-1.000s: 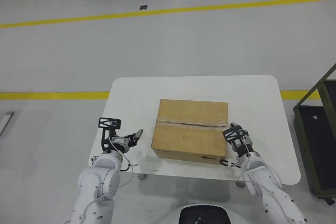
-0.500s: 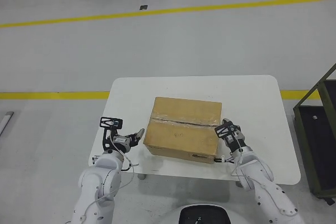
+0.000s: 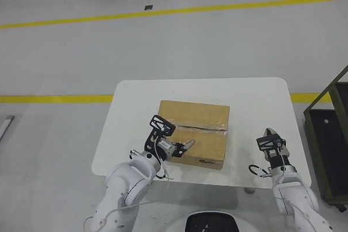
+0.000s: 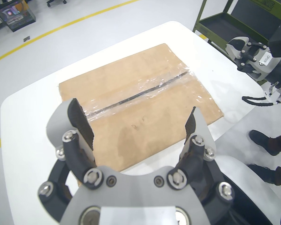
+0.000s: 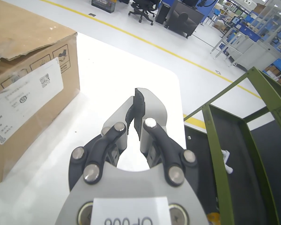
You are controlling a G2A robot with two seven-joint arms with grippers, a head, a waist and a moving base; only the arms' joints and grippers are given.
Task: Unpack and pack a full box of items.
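The cardboard box (image 3: 192, 119) sits in the middle of the table (image 3: 249, 98) with its flaps down, so unpacking looks not yet begun, while the left gripper (image 4: 133, 108) hovers over its near flap, jaws spread wide, and the right gripper (image 5: 137, 101), jaws pressed together, hangs apart beside it.

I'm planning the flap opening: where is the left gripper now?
Top view: the left gripper is over the box's near left part, open, just short of the taped seam.
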